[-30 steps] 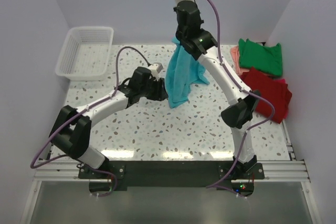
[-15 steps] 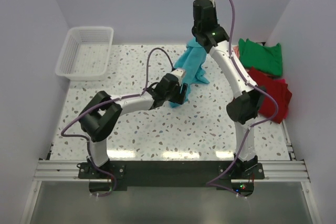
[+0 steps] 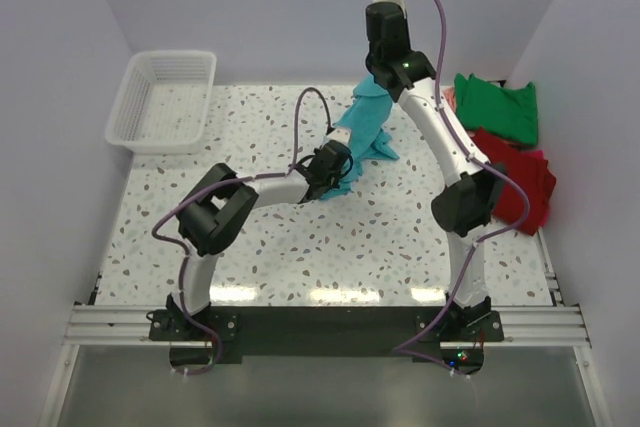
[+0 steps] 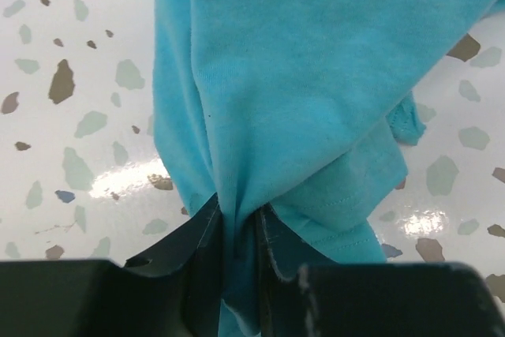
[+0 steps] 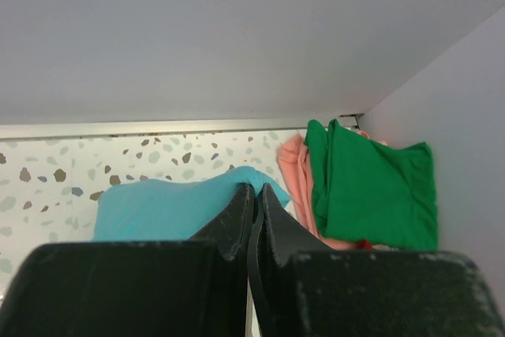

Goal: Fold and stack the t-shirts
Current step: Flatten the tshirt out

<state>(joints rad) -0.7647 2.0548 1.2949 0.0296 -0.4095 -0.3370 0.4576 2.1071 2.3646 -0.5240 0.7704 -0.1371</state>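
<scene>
A turquoise t-shirt [image 3: 365,127] hangs over the middle of the speckled table, held up at its top by my right gripper [image 5: 257,189], which is shut on a fold of it [image 5: 166,207]. Lower down, my left gripper [image 4: 237,222] is shut on a bunched lower part of the same turquoise t-shirt [image 4: 300,69], close above the table. At the right edge a green t-shirt [image 3: 497,107] lies folded on a salmon-pink t-shirt [image 3: 449,109], with a red t-shirt [image 3: 515,182] in front of them. The green t-shirt [image 5: 371,187] and the pink t-shirt [image 5: 293,171] also show in the right wrist view.
A white plastic lattice basket [image 3: 163,99] stands at the back left corner of the table [image 3: 300,247]. Grey walls close the table in at the back and on both sides. My right arm [image 3: 445,147] arches high over the right half.
My left gripper has moved right to the hanging turquoise shirt's lower part and closed on it. The right gripper has shifted right and down with the shirt's top.
</scene>
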